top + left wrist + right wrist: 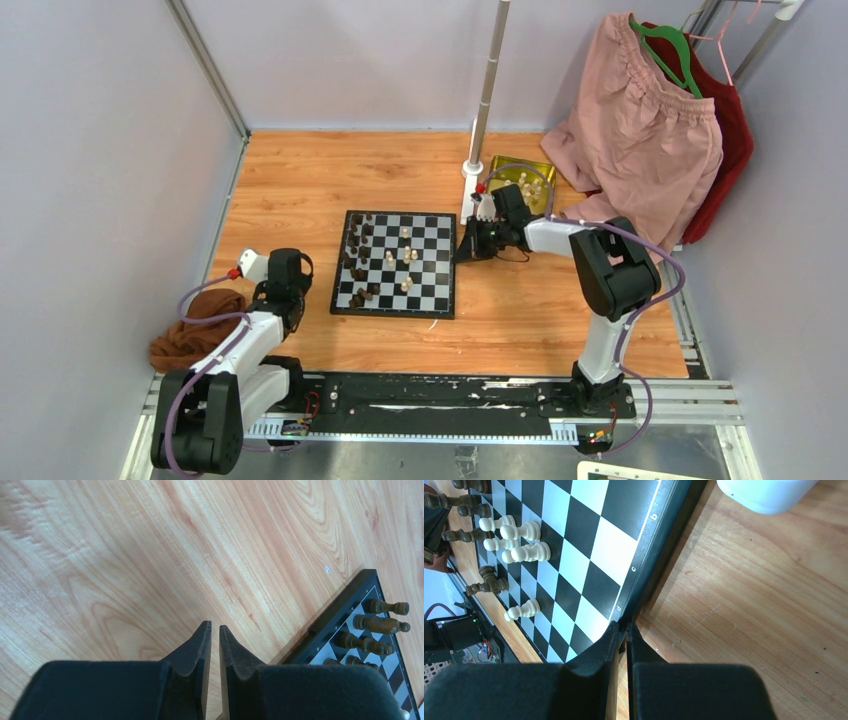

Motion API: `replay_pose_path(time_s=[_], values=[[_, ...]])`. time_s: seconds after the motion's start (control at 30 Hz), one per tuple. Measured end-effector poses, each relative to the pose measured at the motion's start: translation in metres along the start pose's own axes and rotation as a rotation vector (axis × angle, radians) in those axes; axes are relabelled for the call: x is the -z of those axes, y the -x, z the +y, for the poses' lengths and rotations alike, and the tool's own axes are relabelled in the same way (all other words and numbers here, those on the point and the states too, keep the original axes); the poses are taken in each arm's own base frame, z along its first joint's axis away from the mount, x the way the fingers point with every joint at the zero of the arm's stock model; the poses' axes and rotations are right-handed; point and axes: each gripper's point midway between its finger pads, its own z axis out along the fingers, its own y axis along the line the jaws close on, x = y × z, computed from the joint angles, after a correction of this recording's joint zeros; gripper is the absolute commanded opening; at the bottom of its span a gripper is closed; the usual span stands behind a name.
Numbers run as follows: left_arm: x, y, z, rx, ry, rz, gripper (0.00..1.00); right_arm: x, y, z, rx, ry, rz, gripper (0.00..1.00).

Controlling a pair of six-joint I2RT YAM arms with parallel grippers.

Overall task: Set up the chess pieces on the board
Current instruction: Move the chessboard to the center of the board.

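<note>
- Under both pairs of fingers, a wooden table [300, 180]; only bare grain below the left pair.
- Flat on it, the board [435, 292], its black border touching or just short of the right fingertips; cannot tell which. Off to the right of the left fingertips and apart from them.
- Behind the right fingers, on the side away from the board, a gold tin [505, 163] with a few light figures inside.
- Right gripper [625, 626]: fingers drawn together to a thin slit, nothing between them, tips low by the printed letter d on the border.
- Left gripper [215, 629]: fingers likewise nearly together, nothing held, tips over plain wood.
- Dark pieces [355, 245] crowded along the board edge farthest from the right fingertips and nearest the left ones.
- Cream pieces [526, 550] in a loose cluster mid-board, ahead of the right fingertips and several squares off.
- Judged far from finished: no tidy ranks on either side, and more figures waiting in the tin.
- Likely trouble, first: closed right tips so low at the border could shove the whole board, sliding it on the smooth wood and toppling the figures.
- Second: figures much smaller than the fingers and packed close, so a pinch slightly off-centre could flick one away or knock its neighbours down.
- Third: a reach into the tin could scatter what lies there.
</note>
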Motion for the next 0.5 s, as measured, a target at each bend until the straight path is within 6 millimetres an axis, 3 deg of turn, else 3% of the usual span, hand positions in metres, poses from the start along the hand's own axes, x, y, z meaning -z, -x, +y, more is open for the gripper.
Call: replay_pose_path(time_s=[0.13,0.27,0.5], values=[[0.0,0.0,0.0,-0.001,-0.001,0.002,0.21,0.002,0.0,-0.001,0.002,-0.007,-0.009,0.19],[0.0,-0.001,0.0,-0.008,-0.003,0.006,0.38,0.003,0.001,-0.006,0.009,-0.025,-0.021,0.36],[0.001,-0.003,-0.001,-0.019,-0.01,0.015,0.73,0.01,0.008,-0.013,0.036,-0.074,-0.058,0.43]])
